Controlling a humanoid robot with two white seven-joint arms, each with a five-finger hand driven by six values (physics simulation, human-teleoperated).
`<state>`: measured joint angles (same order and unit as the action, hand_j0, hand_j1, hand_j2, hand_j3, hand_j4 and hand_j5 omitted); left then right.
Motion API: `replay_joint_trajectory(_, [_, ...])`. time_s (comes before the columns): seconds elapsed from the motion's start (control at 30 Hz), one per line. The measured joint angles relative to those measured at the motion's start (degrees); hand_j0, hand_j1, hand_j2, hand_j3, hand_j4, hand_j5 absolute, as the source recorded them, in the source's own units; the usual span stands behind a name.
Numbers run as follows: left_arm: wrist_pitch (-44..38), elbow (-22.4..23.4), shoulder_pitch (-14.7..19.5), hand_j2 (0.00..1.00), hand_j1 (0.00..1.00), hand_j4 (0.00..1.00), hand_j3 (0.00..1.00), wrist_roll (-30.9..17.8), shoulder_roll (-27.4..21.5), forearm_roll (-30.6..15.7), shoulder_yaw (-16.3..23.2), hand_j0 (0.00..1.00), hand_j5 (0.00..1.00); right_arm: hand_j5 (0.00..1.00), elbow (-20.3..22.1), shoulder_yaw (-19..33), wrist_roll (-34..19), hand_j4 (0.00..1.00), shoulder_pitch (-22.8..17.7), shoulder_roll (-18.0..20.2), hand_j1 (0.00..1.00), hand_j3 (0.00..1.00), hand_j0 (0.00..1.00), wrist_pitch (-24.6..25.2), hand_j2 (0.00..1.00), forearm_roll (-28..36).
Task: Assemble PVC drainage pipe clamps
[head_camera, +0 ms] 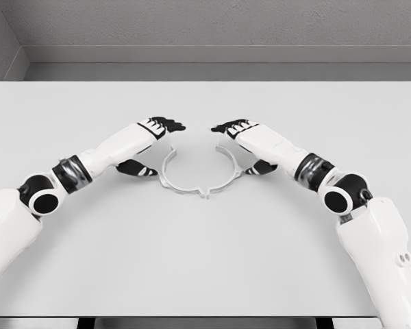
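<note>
Two hands, left (153, 140) and right (244, 142), flank our clamp (196, 179) on the table (205, 260), fingers extended, thumbs spread, seemingly to steady it.

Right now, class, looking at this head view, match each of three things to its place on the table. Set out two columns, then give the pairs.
Things:
1. left hand
2. right hand
3. white clamp

Places:
A. between the two hands, forming a ring open at the far side
B. at the ring's right side
C. at the ring's left side

Pairs: 1-C, 2-B, 3-A
</note>
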<state>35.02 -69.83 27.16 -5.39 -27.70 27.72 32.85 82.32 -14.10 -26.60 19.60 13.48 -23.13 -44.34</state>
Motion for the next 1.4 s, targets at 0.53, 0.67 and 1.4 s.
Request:
replay_joint_trajectory(0.53, [0.0,2.7,1.5,1.00,1.00,1.00,1.00,0.0,1.4,0.0,0.4,1.00,1.00,1.00,10.5,31.2,-7.7,1.00,-12.4,4.2,1.00,1.00,1.00,-11.4,1.00,17.0])
replay_joint_trajectory(0.67, [0.0,2.7,1.3,1.00,1.00,1.00,1.00,0.0,1.0,-0.4,0.4,1.00,1.00,1.00,10.9,32.5,-8.2,1.00,-12.0,4.4,1.00,1.00,1.00,-11.9,1.00,18.1])
replay_joint_trajectory(1.4, [0.0,3.9,1.8,1.00,1.00,1.00,1.00,0.0,2.8,0.1,0.8,1.00,1.00,1.00,10.8,32.5,-8.4,1.00,-11.9,4.9,1.00,1.00,1.00,-12.0,1.00,18.2])
